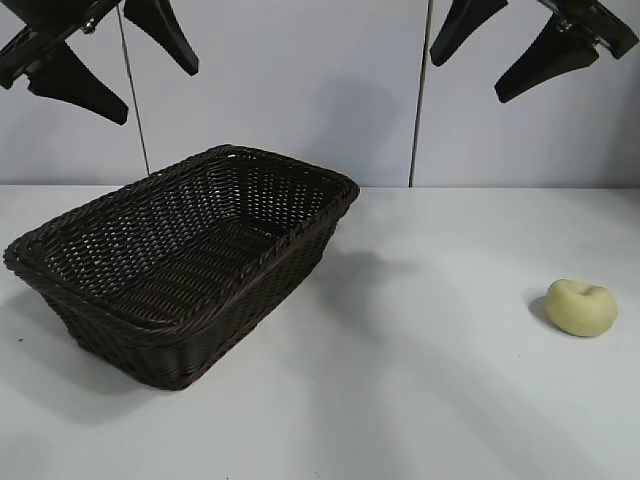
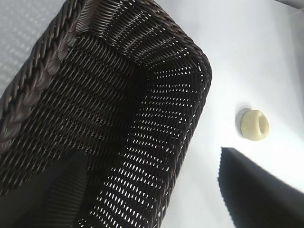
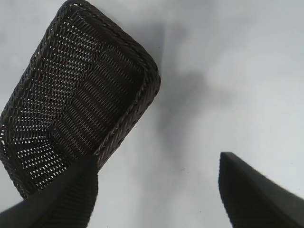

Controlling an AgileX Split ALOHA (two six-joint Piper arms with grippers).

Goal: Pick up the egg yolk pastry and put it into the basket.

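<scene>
The pale yellow egg yolk pastry [image 1: 581, 307] lies on the white table at the right; it also shows in the left wrist view [image 2: 254, 125]. The dark brown woven basket [image 1: 250, 158] stands at the left, empty; it shows in the left wrist view [image 2: 42, 78] and the right wrist view [image 3: 142, 54]. My left gripper [image 1: 155, 85] hangs open high above the basket. My right gripper [image 1: 465, 80] hangs open high above the table, left of and far above the pastry. Both are empty.
A light wall with two vertical seams [image 1: 418, 120] rises behind the table. The white table [image 1: 420, 380] stretches between basket and pastry.
</scene>
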